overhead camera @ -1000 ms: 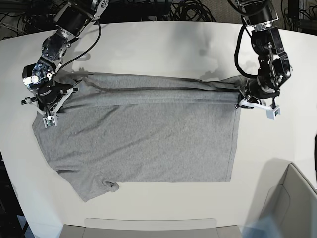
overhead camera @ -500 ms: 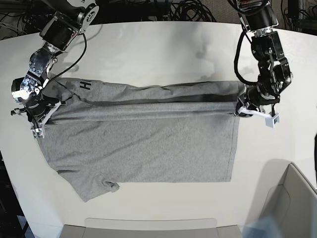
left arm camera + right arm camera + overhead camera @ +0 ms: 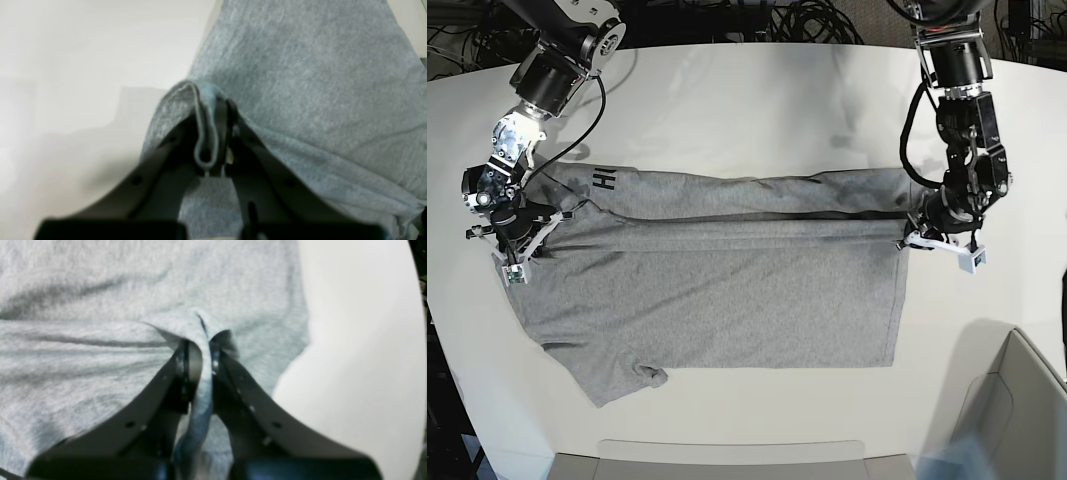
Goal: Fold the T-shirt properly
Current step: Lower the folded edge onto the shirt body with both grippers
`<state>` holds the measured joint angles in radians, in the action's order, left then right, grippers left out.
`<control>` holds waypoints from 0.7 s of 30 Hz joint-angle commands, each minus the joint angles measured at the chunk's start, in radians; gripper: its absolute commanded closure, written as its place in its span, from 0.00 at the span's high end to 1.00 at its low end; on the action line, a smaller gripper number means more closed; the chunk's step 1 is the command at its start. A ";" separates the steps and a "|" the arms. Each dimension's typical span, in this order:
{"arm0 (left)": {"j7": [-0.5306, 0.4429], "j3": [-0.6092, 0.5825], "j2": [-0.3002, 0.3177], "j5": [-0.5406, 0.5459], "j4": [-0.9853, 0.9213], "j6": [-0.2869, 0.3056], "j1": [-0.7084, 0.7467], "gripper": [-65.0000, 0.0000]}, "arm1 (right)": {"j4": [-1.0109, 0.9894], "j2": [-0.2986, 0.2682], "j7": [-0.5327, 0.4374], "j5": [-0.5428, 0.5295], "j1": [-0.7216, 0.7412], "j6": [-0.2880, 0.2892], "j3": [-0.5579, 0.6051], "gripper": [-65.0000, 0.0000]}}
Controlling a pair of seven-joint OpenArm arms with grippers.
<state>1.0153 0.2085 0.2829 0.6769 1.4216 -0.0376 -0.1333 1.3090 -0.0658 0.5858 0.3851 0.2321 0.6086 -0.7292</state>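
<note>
Soft, limp T-shirt [image 3: 727,310]; grip folded edge at both ends; left gripper [image 3: 210,140] and right gripper [image 3: 200,373] clamped on cloth.

White table [image 3: 757,90]; grey T-shirt [image 3: 727,300] lying on it.

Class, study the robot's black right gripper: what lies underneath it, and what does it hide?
Beneath the black metal right gripper lies the heather-grey cotton T-shirt, pinched between its fingers. The fabric directly under the gripper is covered, so its creases there can't be seen.
</note>
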 commanded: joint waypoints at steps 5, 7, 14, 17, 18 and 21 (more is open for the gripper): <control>-0.029 -0.017 0.012 -0.004 -0.006 0.000 -0.024 0.00 | 0.005 -0.010 -0.092 -0.005 0.026 -0.077 0.000 0.00; -0.029 -0.040 0.014 -0.004 -0.015 0.000 -0.025 0.00 | 0.005 -0.010 -0.094 -0.005 0.026 -0.117 0.003 0.00; -0.031 -0.047 0.014 0.000 0.029 0.000 -0.015 0.20 | 0.048 -0.010 -0.096 -0.008 0.019 -0.121 0.016 0.28; -0.031 -0.044 0.014 0.002 0.060 0.000 0.004 0.20 | 0.106 -0.009 -0.092 -0.013 0.017 -0.059 0.038 0.41; -0.029 -0.044 0.014 0.002 0.077 0.000 0.005 0.20 | 0.128 -0.001 -0.091 -0.013 0.017 -0.028 0.036 0.44; -0.025 -0.042 0.014 0.002 0.120 0.000 0.019 0.20 | 0.220 0.022 -0.031 -0.015 0.022 0.017 0.004 0.45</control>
<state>1.0084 0.1600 0.2855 0.6720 1.5200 -0.0448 -0.0967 1.5074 -0.0246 0.5854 0.3817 0.2283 0.6315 -0.7216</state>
